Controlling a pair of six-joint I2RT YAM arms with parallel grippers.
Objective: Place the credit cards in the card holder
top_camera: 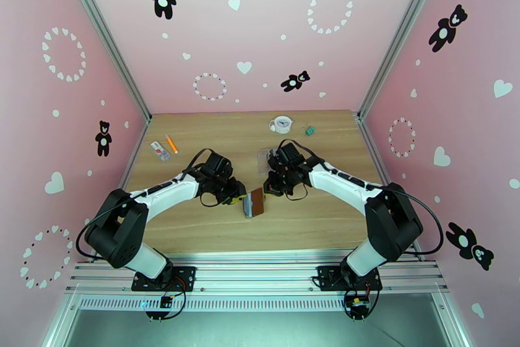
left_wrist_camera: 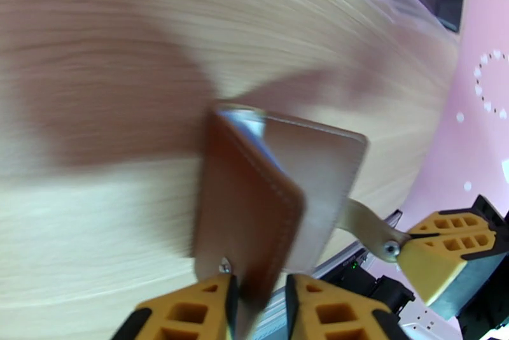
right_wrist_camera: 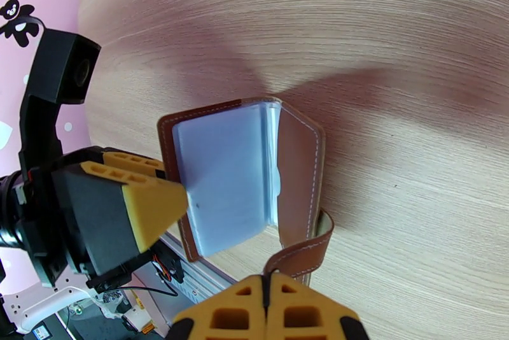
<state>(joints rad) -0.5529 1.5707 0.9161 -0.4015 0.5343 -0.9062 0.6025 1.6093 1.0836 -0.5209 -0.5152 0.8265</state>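
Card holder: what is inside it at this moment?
The open card holder shows pale blue-grey plastic sleeves between its brown covers. Whether anything sits within them cannot be seen.

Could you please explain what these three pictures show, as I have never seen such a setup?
Two white robot arms are bolted at the near edge of a wooden table. One picture looks down from above; the other two come from cameras on the wrists. The left hand pinches one cover of an open brown card holder, and the right hand is shut on its snap strap. Farther back on the table lie a clear pouch, an orange pen and a small white round object.
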